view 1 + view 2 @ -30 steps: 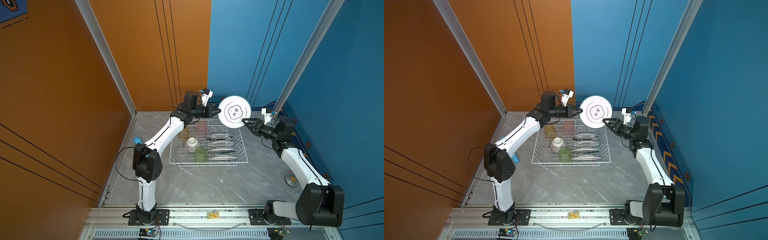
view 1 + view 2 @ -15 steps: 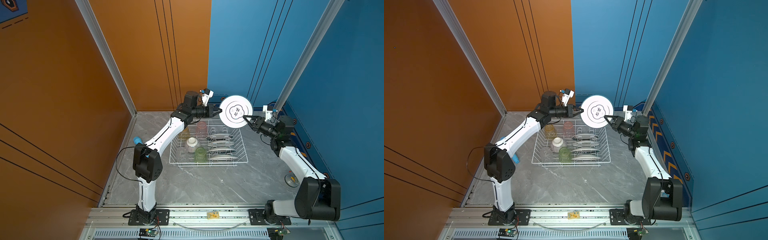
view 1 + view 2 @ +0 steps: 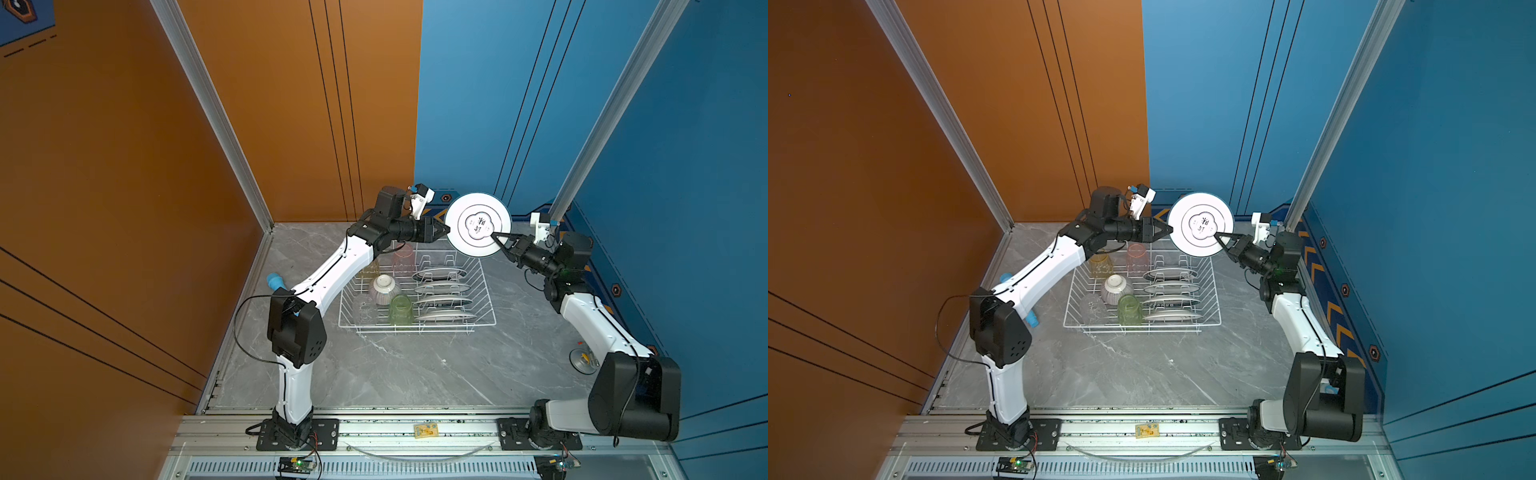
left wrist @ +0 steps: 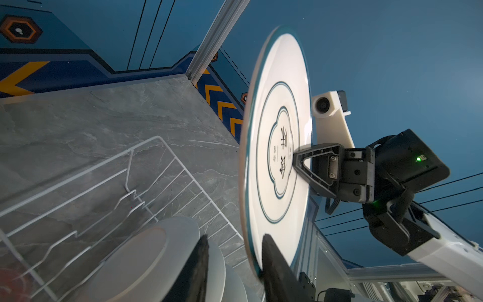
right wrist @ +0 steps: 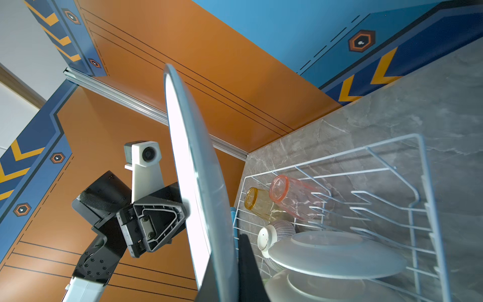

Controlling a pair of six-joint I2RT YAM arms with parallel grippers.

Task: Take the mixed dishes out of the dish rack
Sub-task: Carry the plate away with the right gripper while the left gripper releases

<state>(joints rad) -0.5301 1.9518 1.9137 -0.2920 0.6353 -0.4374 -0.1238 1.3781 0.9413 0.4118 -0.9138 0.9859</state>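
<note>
Could barely make out the clear tumbler at the near left corner of the dish rack, glass against white wire. Lost part of the yellow tumbler behind the left arm in both top views, and much of a light-blue cylinder on the rack's left. Saw the four racked plates only edge-on in their slots on the right half, prints unreadable. Caught each wrist camera's own fingertips cut off at the frame edge.

Found the raised plate upright in the air over the rack's far edge, between the two arms, printed face toward the top camera. Noted the right jaws clenched on its lower right rim, one finger pressed to the printed face, its partner hidden behind the plate in both top views. Noted the left jaws parted about the opposite rim, released, a gap showing beside the plate in the left wrist view.

Saw the left arm stretched in from the left, black elbow joint near the rack's near left corner. Saw the right arm bent up from the right, wrist angled toward the plate.

Counted also in the rack: striped bowl foot up, green tumbler just beside it, pink tumbler at the far side. Saw the rack itself on the grey surface.
</note>
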